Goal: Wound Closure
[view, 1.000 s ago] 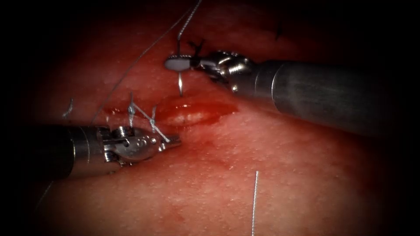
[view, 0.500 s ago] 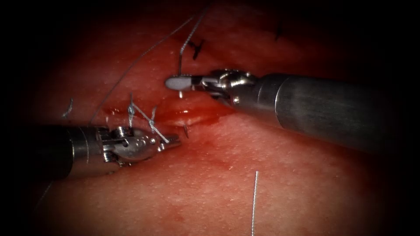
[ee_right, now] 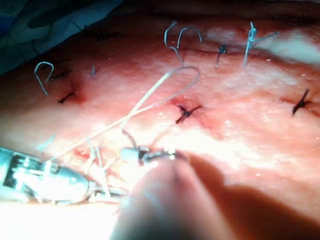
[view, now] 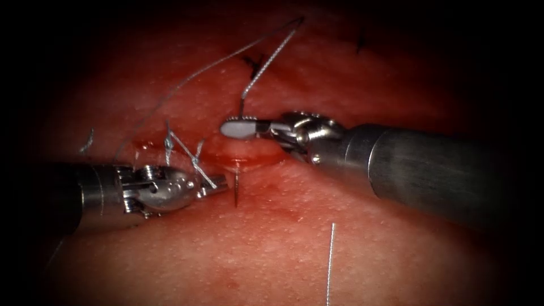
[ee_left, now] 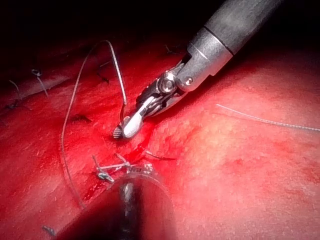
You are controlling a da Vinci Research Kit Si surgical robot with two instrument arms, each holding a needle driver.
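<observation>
Clearly, the needle (view: 236, 190) was gripped near its tail by the closed right tool (view: 241, 129), its stiff, slippery tip protruding below the cut (view: 249, 156); the left tool (view: 218, 182) was closed on nothing.

dark surround, blue drape (ee_right: 60, 20)

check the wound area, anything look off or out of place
Nothing looks damaged or askew. The right tool holds the needle near its thread end; the needle runs through the tissue across the cut, its tip out on the near edge. The left tool sits beside an earlier knot. A loose cut thread end lies on the tissue.
</observation>
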